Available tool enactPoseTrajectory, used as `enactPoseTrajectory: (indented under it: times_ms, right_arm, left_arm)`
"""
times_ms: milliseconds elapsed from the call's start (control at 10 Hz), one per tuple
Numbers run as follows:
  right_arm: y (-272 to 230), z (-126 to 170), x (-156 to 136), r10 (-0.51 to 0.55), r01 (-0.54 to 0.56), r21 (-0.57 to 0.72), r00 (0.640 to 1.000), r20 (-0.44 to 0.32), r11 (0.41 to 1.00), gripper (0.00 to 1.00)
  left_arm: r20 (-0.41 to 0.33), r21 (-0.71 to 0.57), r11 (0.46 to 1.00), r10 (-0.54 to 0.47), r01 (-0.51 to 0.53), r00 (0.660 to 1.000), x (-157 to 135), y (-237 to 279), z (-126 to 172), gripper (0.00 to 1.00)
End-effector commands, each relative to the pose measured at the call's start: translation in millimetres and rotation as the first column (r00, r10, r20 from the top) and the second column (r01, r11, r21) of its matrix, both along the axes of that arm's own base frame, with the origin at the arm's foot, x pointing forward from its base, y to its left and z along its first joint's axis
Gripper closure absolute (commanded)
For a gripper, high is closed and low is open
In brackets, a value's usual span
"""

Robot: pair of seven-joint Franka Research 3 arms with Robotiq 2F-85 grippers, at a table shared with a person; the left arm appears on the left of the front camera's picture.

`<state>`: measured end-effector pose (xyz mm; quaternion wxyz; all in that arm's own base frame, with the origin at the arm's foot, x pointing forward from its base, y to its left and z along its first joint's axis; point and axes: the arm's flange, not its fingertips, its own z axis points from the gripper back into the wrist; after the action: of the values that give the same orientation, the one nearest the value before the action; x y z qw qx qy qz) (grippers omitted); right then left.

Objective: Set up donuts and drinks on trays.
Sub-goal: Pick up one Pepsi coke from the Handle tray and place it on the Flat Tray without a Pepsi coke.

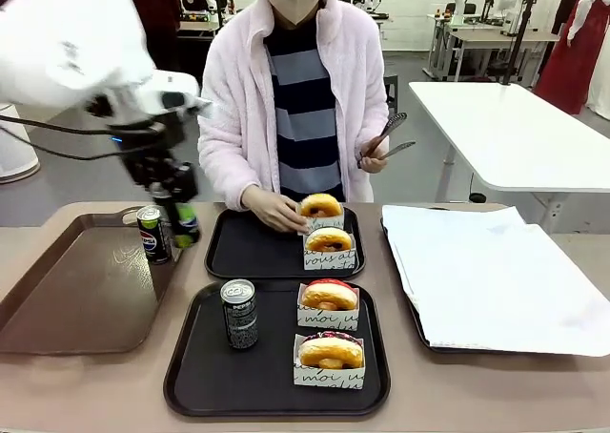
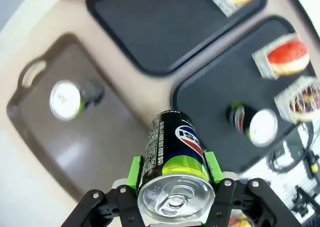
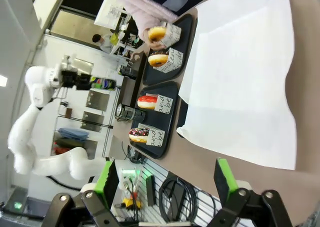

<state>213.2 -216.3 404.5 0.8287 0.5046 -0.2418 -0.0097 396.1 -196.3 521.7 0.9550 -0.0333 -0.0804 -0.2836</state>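
- A drink can (image 2: 174, 159) with a green band is clamped between the green pads of the left gripper (image 2: 174, 179); in the front view the left gripper (image 1: 176, 214) is seen raised above the table at the 10 o'clock part of the scene.
- A second can (image 1: 152, 233) stands on the brown tray (image 1: 67, 290), just beside the held one; in the left wrist view it (image 2: 67, 99) lies at 10 o'clock.
- A third can (image 1: 239, 313) stands upright on the near black tray (image 1: 191, 381), at 9 o'clock of the two donuts there.
- On that near tray, a red-iced donut (image 1: 330, 295) and a chocolate-iced donut (image 1: 331, 349) are each seated in a white paper sleeve (image 1: 327, 377) printed with black script.
- The far black tray (image 1: 243, 252) carries two more sleeved donuts: one (image 1: 329, 239) rests on the tray, the other (image 1: 320, 205) is touched by the person's hand (image 1: 276, 209) at the tray's 12 o'clock edge.
- Tongs (image 1: 386, 139) are held in the person's other hand (image 1: 374, 156).
- A tray lined with white paper (image 1: 496, 280) is set at 3 o'clock on the table.
- The right gripper (image 3: 167, 179) is seen with its green-padded fingers (image 3: 107, 177) spread wide apart and nothing between them, above the table's edge.
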Motion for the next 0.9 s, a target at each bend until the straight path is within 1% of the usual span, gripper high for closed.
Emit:
enactPoseTrajectory:
  times_ms: [0,200,300,400,500,700,800]
  right_arm:
    - [1.3,-1.0,-0.3,0.000,0.000,0.009,1.000,0.017,1.000,0.00]
    - [1.3,-1.0,-0.3,0.000,0.000,0.009,1.000,0.017,1.000,0.00]
    - [1.3,-1.0,-0.3,0.000,0.000,0.009,1.000,0.017,1.000,0.00]
    - [1.3,-1.0,-0.3,0.000,0.000,0.009,1.000,0.017,1.000,0.00]
    - [1.3,-1.0,-0.3,0.000,0.000,0.009,1.000,0.017,1.000,0.00]
    - [1.3,-1.0,-0.3,0.000,0.000,0.009,1.000,0.017,1.000,0.00]
    - [1.3,-1.0,-0.3,0.000,0.000,0.009,1.000,0.017,1.000,0.00]
  left_arm:
    - [0.000,0.007,0.999,-0.035,0.035,0.999,-57.0,49.0,26.0,0.42]
    - [-0.018,0.007,1.000,-0.027,0.027,0.999,-51.7,43.7,16.5,0.42]
    - [-0.022,0.001,1.000,-0.028,0.028,0.999,-40.6,33.6,11.7,0.42]
    - [-0.014,-0.004,1.000,-0.027,0.027,1.000,-24.1,16.2,2.5,0.42]
    - [-0.034,-0.015,1.000,-0.005,0.004,0.999,-2.0,-2.2,-7.9,0.42]
    - [-0.046,-0.042,0.999,0.026,-0.028,0.999,49.0,-37.2,-28.7,0.42]
    - [-0.019,-0.021,0.998,0.057,-0.057,0.998,71.4,-47.9,-44.1,0.42]
